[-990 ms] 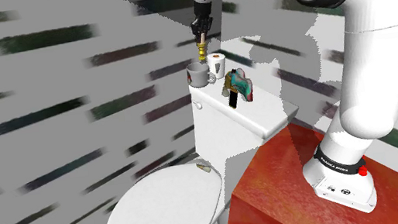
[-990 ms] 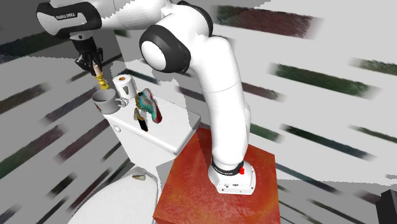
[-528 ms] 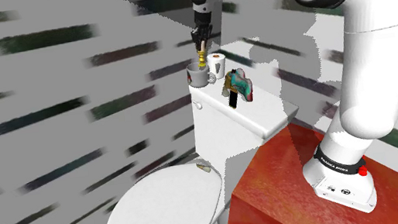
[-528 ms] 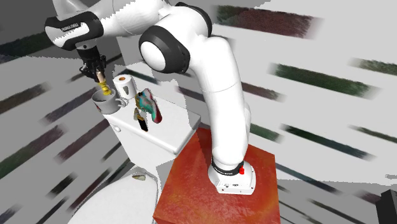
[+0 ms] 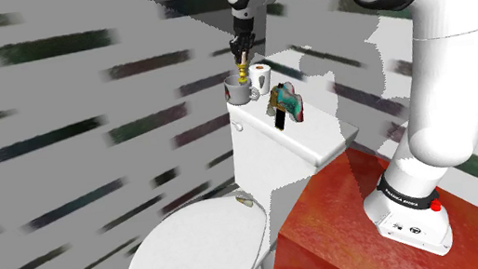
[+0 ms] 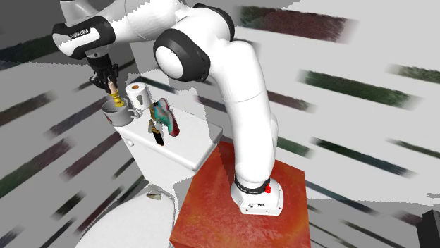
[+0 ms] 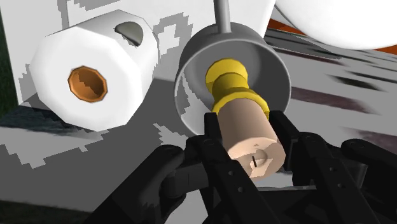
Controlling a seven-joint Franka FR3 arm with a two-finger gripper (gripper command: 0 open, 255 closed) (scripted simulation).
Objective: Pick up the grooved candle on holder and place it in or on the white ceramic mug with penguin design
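Hovering right over the mug point(image 5: 238, 92), the black gripper point(image 5: 241, 48) has the candle point(image 7: 254, 136) clamped between its two fingers. They pinch the pale grooved body near its top, and the yellow holder point(image 7: 230, 85) hangs below, pointing straight into the mug's mouth. That grip makes sense to me: held high on the body, the fingers stay above the rim while the holder end goes in first.

From the wrist view the yellow foot sits well inside the grey ring of the rim, slightly off towards one side but not touching the wall as far as I can see. Whether it has reached the bottom, I cannot tell. My read is that the lowering is nearly finished and letting go comes next.

Now the surroundings. The mug stands at the far end of the toilet tank lid point(image 5: 308, 139), close to its edge, so a sideways nudge could push it off. A toilet paper roll point(image 7: 95, 75) stands just beside it, and the wrist view shows only a thin gap between them. The fingers should open only a little on that side. The colourful object point(image 5: 288, 103) stands further along the lid, well apart. Straight up looks like the free way out, with open space above the mug.
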